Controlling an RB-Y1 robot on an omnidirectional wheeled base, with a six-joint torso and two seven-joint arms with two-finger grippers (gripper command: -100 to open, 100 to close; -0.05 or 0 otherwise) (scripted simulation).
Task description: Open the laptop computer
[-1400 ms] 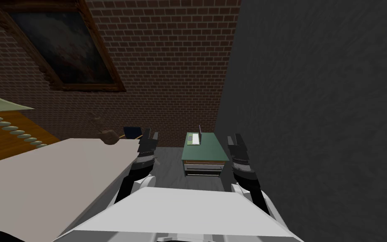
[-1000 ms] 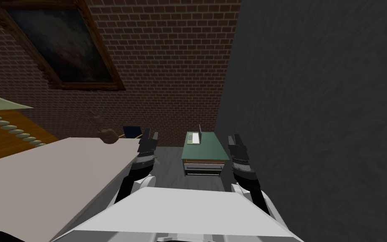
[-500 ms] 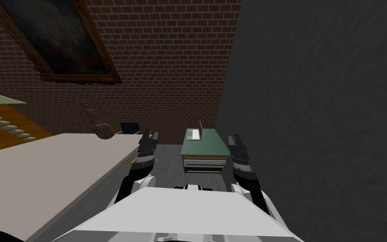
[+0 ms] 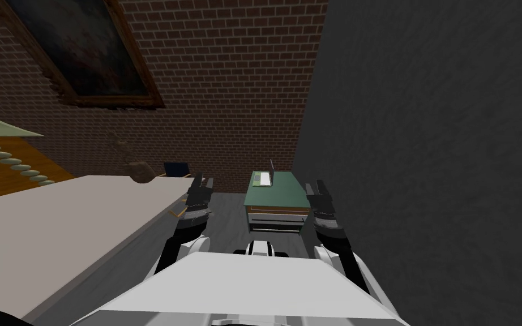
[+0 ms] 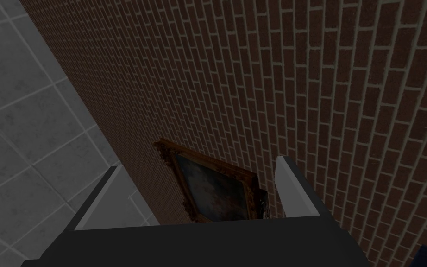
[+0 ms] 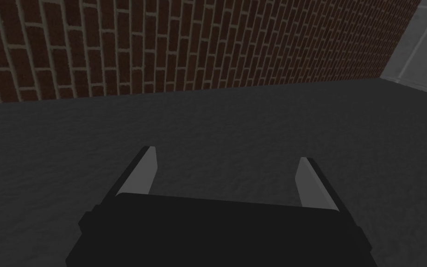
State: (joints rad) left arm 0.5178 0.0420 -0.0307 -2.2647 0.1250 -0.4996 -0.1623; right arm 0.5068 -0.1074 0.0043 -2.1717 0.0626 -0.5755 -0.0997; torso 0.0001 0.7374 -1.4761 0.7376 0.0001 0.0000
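The laptop point(image 4: 264, 179) sat on the green counter point(image 4: 281, 202) just below frame centre. I judged its lid point(image 4: 272, 168) light, stiff and thin, best taken at the free edge. My left jaws and right jaws stood open, empty, well apart from it.

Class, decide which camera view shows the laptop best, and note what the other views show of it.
The head view: the laptop lies far ahead on the green desk, lid standing up. The wrist views face walls instead, past the open left gripper and right gripper.
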